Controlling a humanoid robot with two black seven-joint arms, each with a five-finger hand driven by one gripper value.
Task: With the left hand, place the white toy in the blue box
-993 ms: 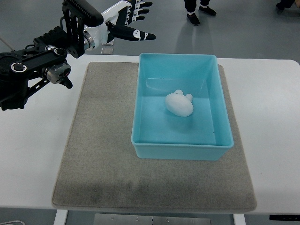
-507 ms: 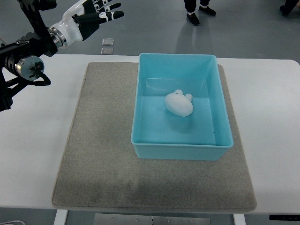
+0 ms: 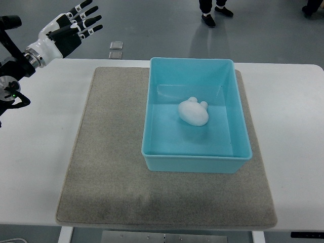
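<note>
The white toy [image 3: 193,112] lies on the floor of the blue box [image 3: 152,106], a little toward twelve o'clock of the box's middle, and nothing is touching it. Its rounded body runs roughly from ten o'clock to four o'clock, with two small nubs, which look like ears or feet though the view is too coarse to say, pointing toward two o'clock. The box sits on the right half of a grey mat [image 3: 109,167] spread over the white table [image 3: 35,167].

The left hand [image 3: 68,30] hangs at the picture's far ten o'clock corner, above and just beyond the table's edge, its arm entering from the left. Its fingers [image 3: 87,21] are spread and straight, holding nothing. From those fingertips the toy lies toward four o'clock, well apart, with the box's near wall and a broad strip of mat between them. No right hand appears anywhere in the view, so the left is the only hand within reach of the scene.

Judged from how things lie, the placement looks complete: toy inside the box, hand empty and clear of it. Any coming move should call only for the arm to settle away from the table, not for a reach back toward four o'clock.

A person's shoes [image 3: 211,15] stand on the floor at twelve o'clock, beyond the table.
</note>
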